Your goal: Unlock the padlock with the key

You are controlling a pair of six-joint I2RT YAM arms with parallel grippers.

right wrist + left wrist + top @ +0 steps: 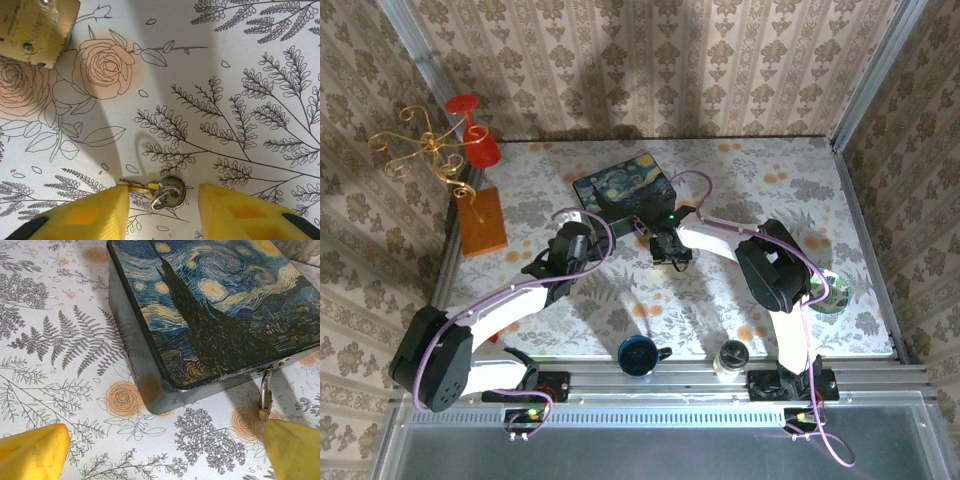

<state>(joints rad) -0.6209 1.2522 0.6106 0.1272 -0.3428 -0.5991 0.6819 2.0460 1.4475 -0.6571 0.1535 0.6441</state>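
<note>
1. Right gripper (pixel 164 202): its yellow fingers (pixel 85 215) are standing apart, released and gripping nothing. They are straddling the key (pixel 169 192), and the finger on the view's right is keeping clear of it
2. The key is lying flat on the floral tablecloth (pixel 240 75). Its round silvery head is carrying a small split ring, and its blade is reaching to the tip of the other finger
3. Left gripper (pixel 162 457): the jaws are standing fully spread and empty, with one yellow finger showing in each lower corner of its wrist view
4. The padlock (pixel 265 405) is sitting just ahead of the finger on that view's right; whether they are touching cannot be told
5. Padlock appearance: a tiny brassy body is hanging below a thin silvery shackle loop, which is passing through the small metal clasp (pixel 274 364) on the side wall of the tin (pixel 225 305)
6. The tin is lying flat, its lid bearing a swirling blue-and-yellow night sky; the padlock is looking far smaller beside it
7. From overhead, both grippers are hovering near the tin's front edge
</note>
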